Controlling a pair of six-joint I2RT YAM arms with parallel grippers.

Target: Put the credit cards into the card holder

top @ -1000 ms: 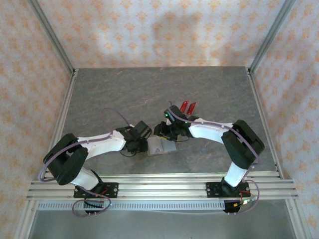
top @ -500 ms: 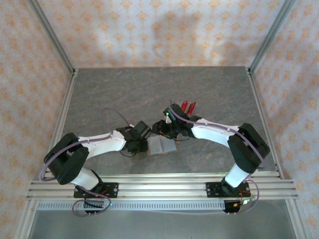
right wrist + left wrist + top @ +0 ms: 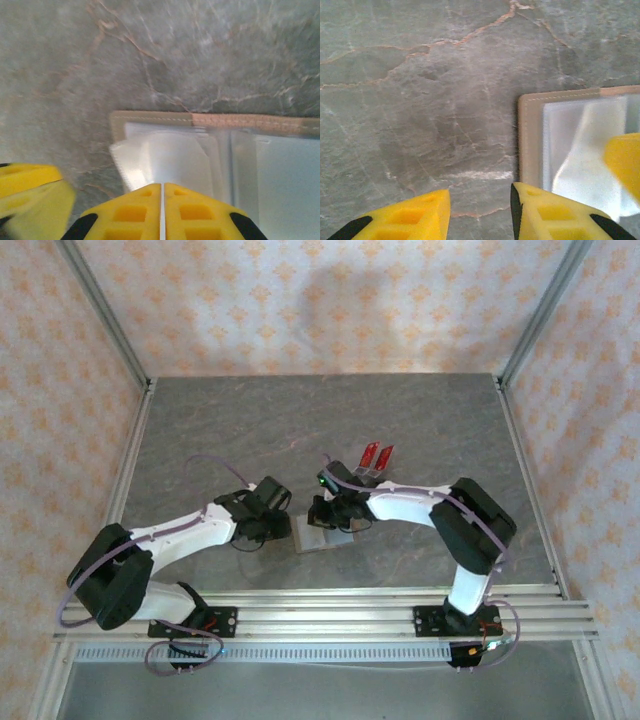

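The card holder (image 3: pixel 318 539) lies open on the table, its olive-brown rim (image 3: pixel 150 118) framing pale clear sleeves. My right gripper (image 3: pixel 161 187) is shut on one clear sleeve, which rises in a tent toward the fingers. From above, my right gripper (image 3: pixel 335 520) sits over the holder's far edge. My left gripper (image 3: pixel 480 192) hangs open over bare table just left of the holder's rim (image 3: pixel 530 140), nothing between its fingers; from above, my left gripper (image 3: pixel 286 528) is at the holder's left side. Two red credit cards (image 3: pixel 377 454) stand upright behind the right wrist.
The red cards stand in a small clear rack (image 3: pixel 368 473) on the grey stone table (image 3: pixel 250 430). Aluminium rails (image 3: pixel 320 605) run along the near edge and both sides. One yellow finger (image 3: pixel 625 160) of the right gripper shows over the holder.
The left arm has swung its elbow out to the left and its gripper has drawn slightly back from the holder. The right gripper has come down lower over the holder.
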